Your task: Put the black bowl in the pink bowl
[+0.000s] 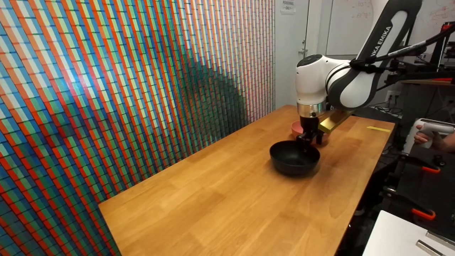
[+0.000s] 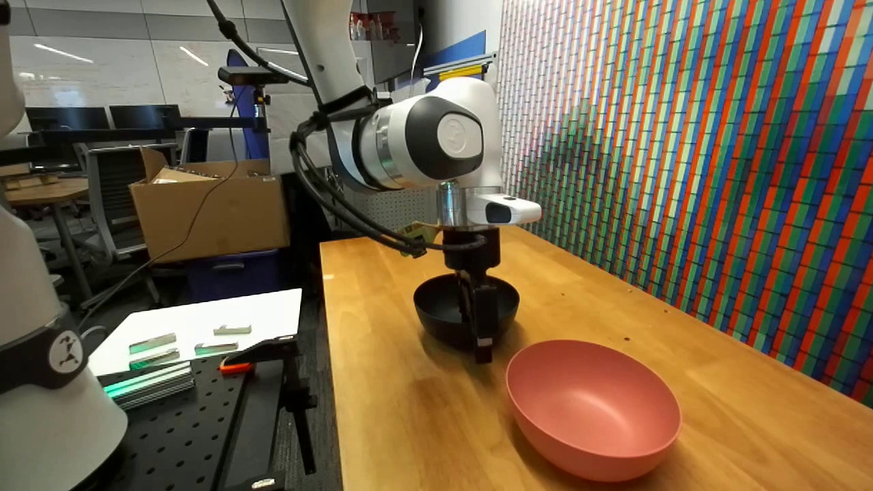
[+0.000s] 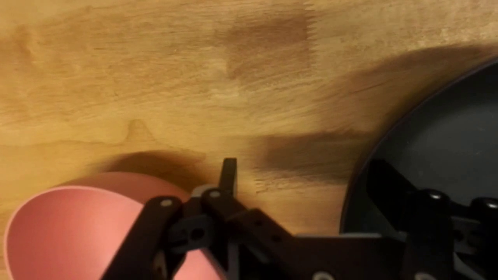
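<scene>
The black bowl (image 1: 292,165) stands upright on the wooden table; it also shows in an exterior view (image 2: 443,319) and at the right of the wrist view (image 3: 447,132). The pink bowl (image 2: 593,409) stands upright beside it, apart from it, at the lower left of the wrist view (image 3: 70,229); the arm partly hides it in an exterior view (image 1: 296,129). My gripper (image 3: 304,167) is open and points down over the black bowl's near rim. One finger is inside the bowl, the other outside, on the pink bowl's side. The rim lies between them, with a gap to the outer finger.
A wooden table (image 1: 213,199) runs along a colourful patterned wall (image 2: 682,170). A yellow tape strip (image 1: 378,128) lies on the table. A white board with metal pieces (image 2: 273,314) and a black perforated bench (image 2: 184,436) stand beside the table. A hand holds a controller (image 1: 435,129).
</scene>
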